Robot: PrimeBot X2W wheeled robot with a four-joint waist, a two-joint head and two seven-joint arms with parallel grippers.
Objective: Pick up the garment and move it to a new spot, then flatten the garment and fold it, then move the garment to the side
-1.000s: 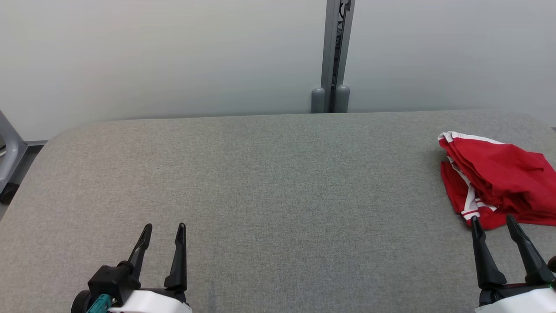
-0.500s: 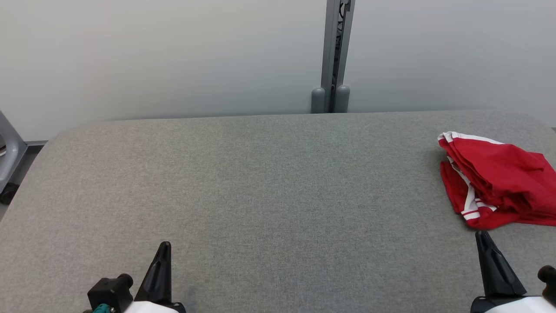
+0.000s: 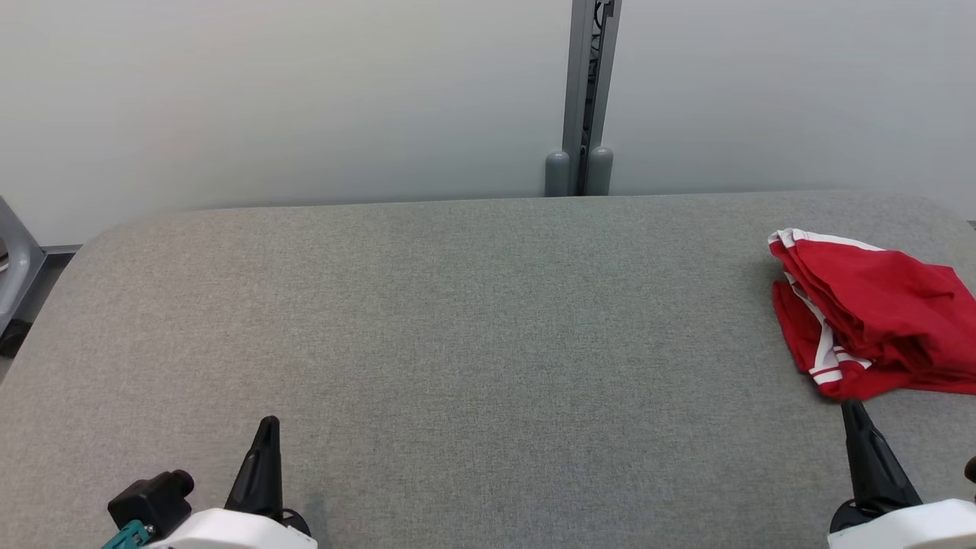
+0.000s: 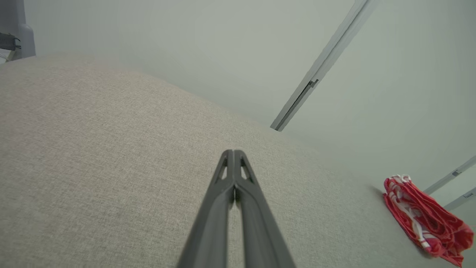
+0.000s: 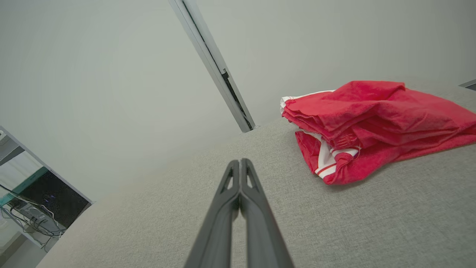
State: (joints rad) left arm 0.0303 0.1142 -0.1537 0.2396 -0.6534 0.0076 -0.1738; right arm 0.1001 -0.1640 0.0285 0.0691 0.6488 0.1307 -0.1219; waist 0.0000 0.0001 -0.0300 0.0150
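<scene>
The garment [image 3: 877,313] is a red piece of clothing with white trim, lying folded near the right edge of the grey padded table [image 3: 488,320]. It shows too in the left wrist view as the garment [image 4: 424,219] and in the right wrist view as the garment [image 5: 372,123]. My right gripper [image 3: 852,412] is shut with nothing in it, its tip just short of the garment's near hem. My left gripper [image 3: 267,425] is shut and empty at the near left, far from the cloth. In the wrist views the left gripper [image 4: 233,152] and right gripper [image 5: 240,162] have their fingers pressed together.
A grey vertical post [image 3: 583,99] stands against the pale wall behind the table's far edge. A grey frame [image 3: 15,267] sits off the table's left side. A desk with cables [image 5: 29,212] lies beyond the table's far left corner.
Both grippers have gone from open to shut. Both arms came down a little, and the left one then shifted slightly left. The garment has not moved.
</scene>
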